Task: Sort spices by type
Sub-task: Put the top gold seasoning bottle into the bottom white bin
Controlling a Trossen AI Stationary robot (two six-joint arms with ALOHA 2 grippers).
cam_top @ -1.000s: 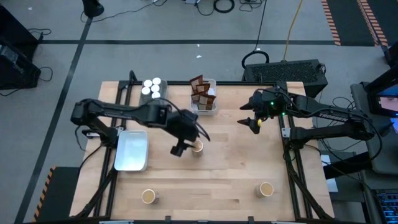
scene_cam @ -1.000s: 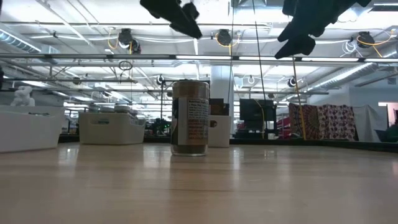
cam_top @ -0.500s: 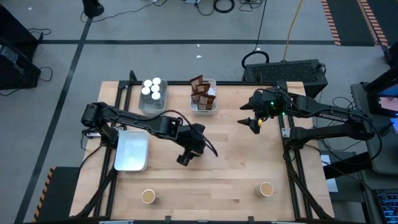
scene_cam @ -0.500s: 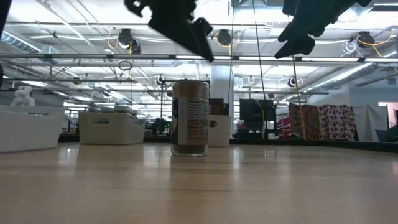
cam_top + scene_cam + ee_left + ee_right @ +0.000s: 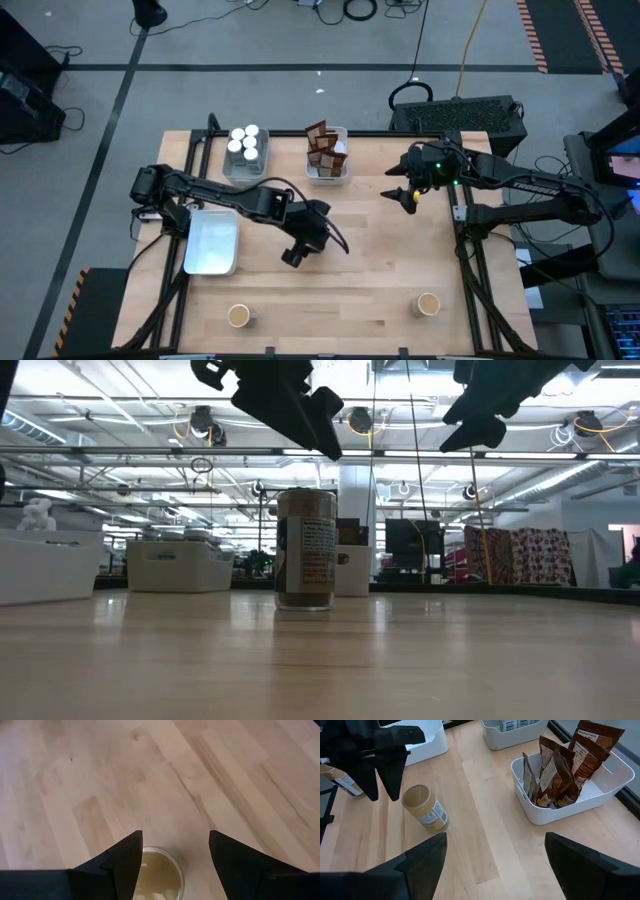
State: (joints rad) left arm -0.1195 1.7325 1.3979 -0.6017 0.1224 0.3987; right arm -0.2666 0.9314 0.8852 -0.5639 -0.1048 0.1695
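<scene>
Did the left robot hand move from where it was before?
Yes. The left gripper slid away from the empty tray, toward the table's middle, over the tan-topped jar.

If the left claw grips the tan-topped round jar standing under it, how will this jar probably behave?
The tan-topped round jar looks rigid with smooth, labelled walls, so it may slip in the left claw unless squeezed squarely. It stands tall on a narrow base, so an off-centre push could tip it, and then it would likely roll.

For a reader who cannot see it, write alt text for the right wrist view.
The open left gripper hangs just above a tan-topped spice jar standing on the wooden table. Nearby, a white bin holds upright brown packets; the right gripper's own fingers frame the view.
</scene>
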